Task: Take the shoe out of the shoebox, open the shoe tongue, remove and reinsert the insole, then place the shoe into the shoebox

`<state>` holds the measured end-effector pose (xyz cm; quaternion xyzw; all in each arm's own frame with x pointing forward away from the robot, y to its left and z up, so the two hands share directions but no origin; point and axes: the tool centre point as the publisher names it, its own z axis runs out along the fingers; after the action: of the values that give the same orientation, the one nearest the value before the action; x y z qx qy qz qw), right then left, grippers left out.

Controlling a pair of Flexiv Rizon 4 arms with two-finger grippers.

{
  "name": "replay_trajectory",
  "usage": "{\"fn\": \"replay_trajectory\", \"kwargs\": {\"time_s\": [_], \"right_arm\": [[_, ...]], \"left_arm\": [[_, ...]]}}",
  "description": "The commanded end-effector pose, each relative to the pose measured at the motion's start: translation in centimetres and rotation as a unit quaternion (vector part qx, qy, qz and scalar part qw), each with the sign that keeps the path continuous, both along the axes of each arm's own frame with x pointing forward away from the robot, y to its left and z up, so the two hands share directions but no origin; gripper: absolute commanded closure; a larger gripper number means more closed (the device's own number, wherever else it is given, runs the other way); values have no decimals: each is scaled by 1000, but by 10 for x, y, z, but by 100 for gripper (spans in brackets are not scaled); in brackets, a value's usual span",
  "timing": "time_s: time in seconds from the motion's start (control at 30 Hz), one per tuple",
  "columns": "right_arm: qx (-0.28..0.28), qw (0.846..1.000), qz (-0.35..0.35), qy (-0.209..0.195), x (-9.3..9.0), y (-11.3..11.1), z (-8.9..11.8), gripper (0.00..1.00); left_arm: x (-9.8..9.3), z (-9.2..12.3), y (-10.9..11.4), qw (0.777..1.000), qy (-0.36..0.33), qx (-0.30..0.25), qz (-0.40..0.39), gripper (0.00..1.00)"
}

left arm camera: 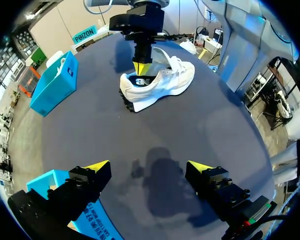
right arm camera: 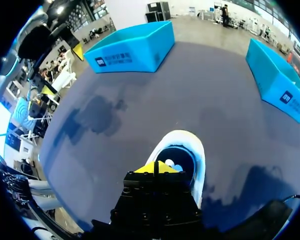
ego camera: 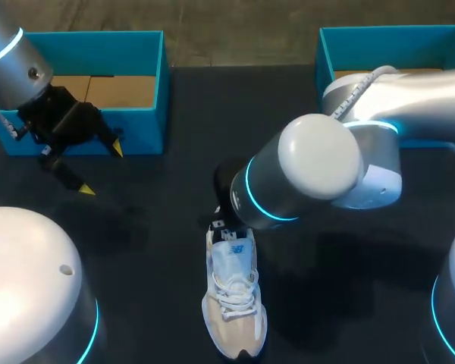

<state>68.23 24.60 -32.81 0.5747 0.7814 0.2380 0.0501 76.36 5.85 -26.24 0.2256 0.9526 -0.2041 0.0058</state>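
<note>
The white sneaker (ego camera: 233,303) is out of its box, and the tongue is already open. The right gripper (right arm camera: 157,167) is pinched tight at the heel, and the left gripper (left arm camera: 147,165) is spread wide and empty. It must come close.

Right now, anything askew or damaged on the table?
Nothing stands out: the shoe stands upright on its sole, right gripper at its heel opening, left shoebox and right shoebox upright, left gripper open and empty.
</note>
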Motion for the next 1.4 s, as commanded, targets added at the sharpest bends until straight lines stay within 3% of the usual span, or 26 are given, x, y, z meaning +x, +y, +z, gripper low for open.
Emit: {"fn": "replay_trajectory", "kwargs": {"time_s": [0.03,1.13,1.3,1.4], "right_arm": [[-9,1000,-8,4,1,12,-12,100],[-28,998,-48,19,8,12,-50,100],[-31,998,-54,22,6,5,-52,100],[-36,998,-56,11,6,1,-42,100]], "left_arm": [[-1,0,0,1000,-1,1,0,0],[-1,0,0,1000,-1,1,0,0],[-1,0,0,1000,-1,1,0,0],[-1,0,0,1000,-1,1,0,0]]}}
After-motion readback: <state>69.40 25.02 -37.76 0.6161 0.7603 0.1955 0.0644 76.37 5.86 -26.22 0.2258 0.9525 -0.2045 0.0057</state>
